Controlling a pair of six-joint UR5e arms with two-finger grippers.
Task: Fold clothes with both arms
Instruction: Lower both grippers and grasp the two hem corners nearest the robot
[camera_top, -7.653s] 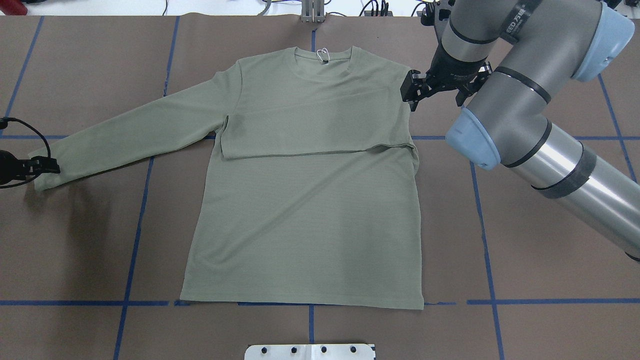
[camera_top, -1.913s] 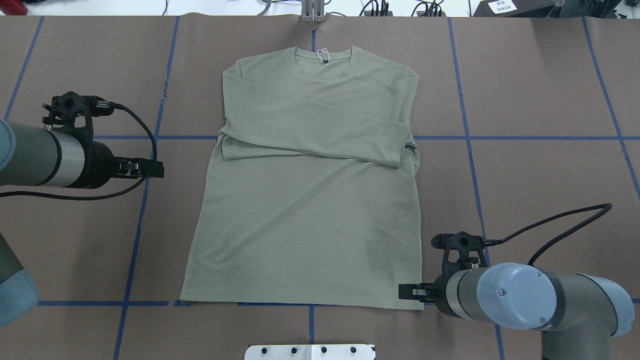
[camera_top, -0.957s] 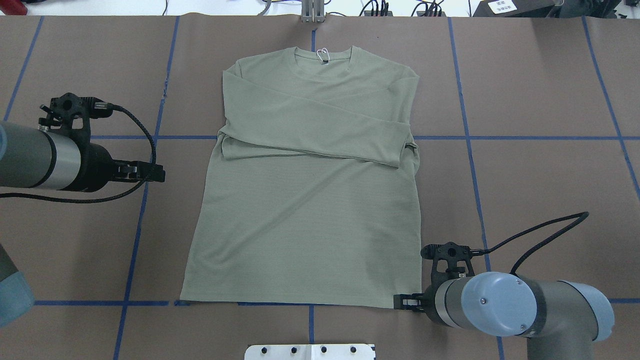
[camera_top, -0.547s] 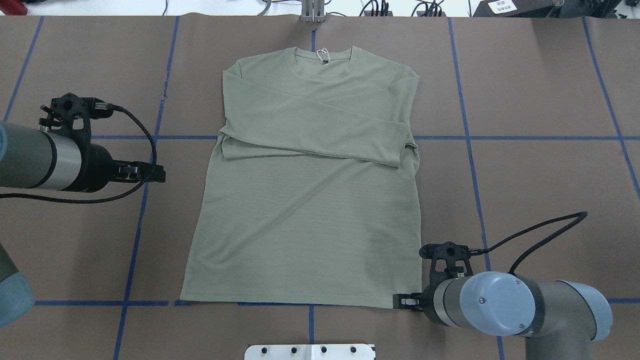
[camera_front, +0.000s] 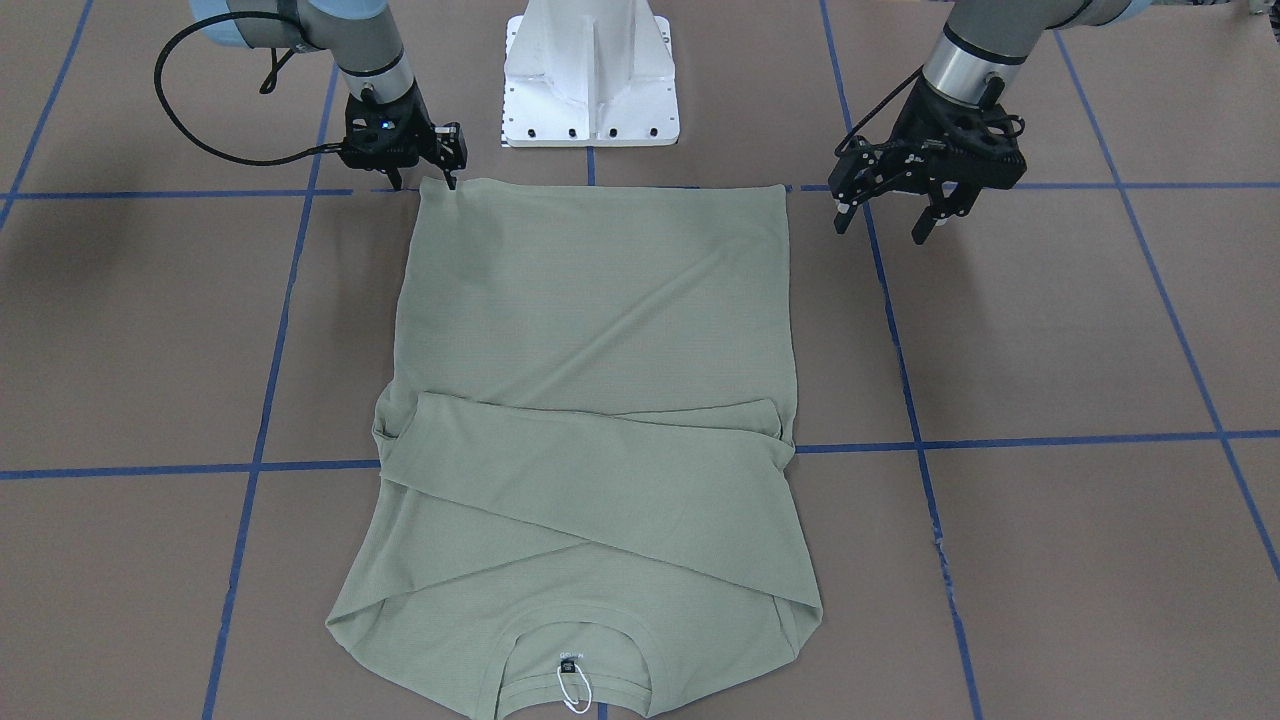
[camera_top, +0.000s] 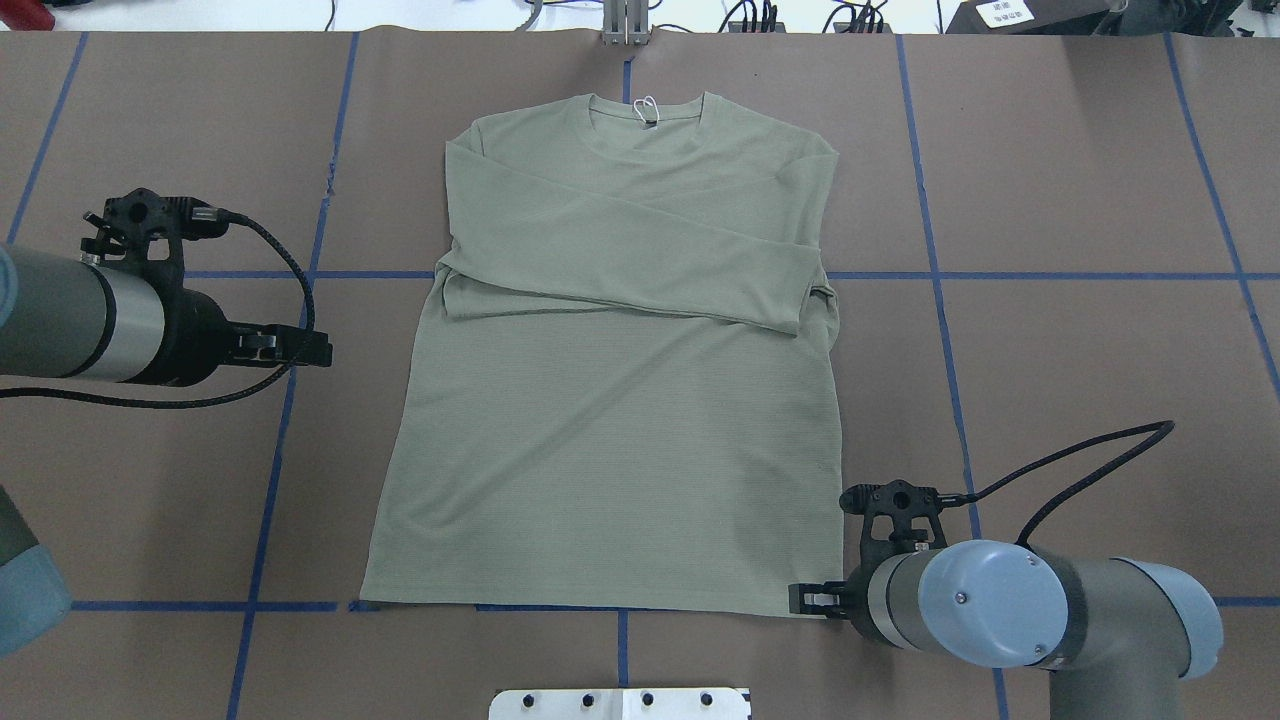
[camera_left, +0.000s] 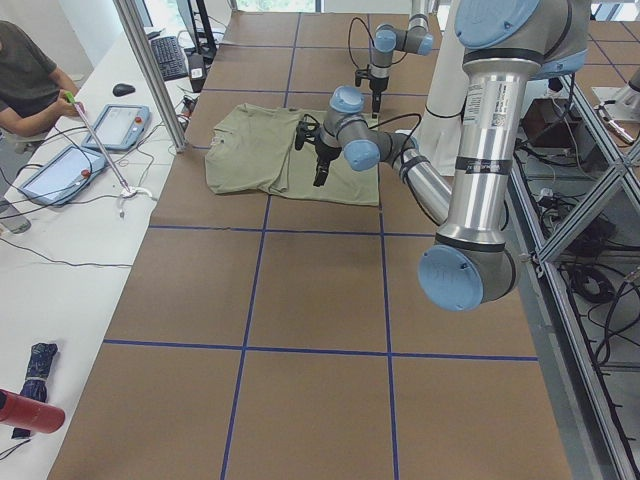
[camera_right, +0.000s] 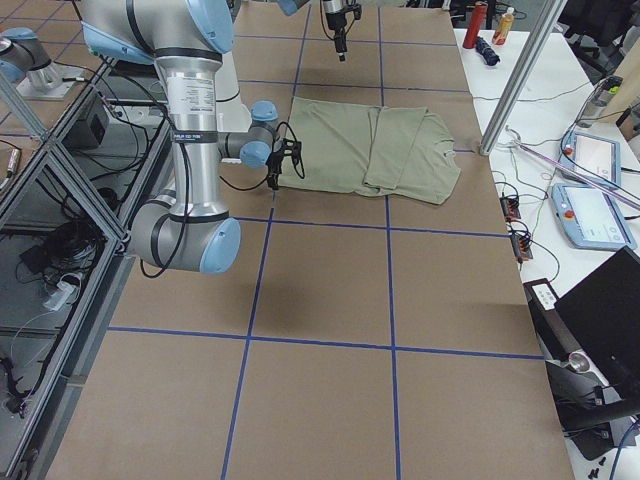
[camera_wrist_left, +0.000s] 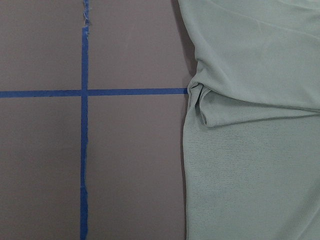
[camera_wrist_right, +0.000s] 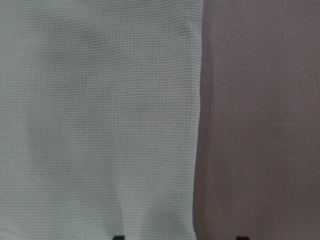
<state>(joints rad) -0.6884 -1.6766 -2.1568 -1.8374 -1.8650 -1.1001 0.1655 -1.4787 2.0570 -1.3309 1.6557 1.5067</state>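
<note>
The clothes, one sage-green long-sleeved shirt (camera_top: 610, 440), lie flat with the neck and white tag (camera_top: 645, 105) at the far side. Both sleeves are folded across the chest (camera_front: 600, 480). My right gripper (camera_top: 797, 600) is low at the near right hem corner (camera_front: 432, 185). It is open, and in its wrist view two fingertips (camera_wrist_right: 117, 237) sit either side of the shirt's side edge (camera_wrist_right: 100, 125). My left gripper (camera_front: 880, 222) hangs open above bare table left of the shirt (camera_top: 322, 351). Its wrist view shows the folded sleeve's edge (camera_wrist_left: 202, 102).
Brown paper with blue tape lines (camera_top: 940, 275) covers the table. The white base pedestal (camera_front: 590, 70) stands just behind the hem. A metal post (camera_top: 625, 20) rises beyond the neck. A person (camera_left: 25, 80) sits at a side desk with tablets.
Since the earliest frame the left sleeve has been folded across the chest and the left gripper has drawn back. The right gripper has come down to the hem corner. The last half second shows almost no motion.
</note>
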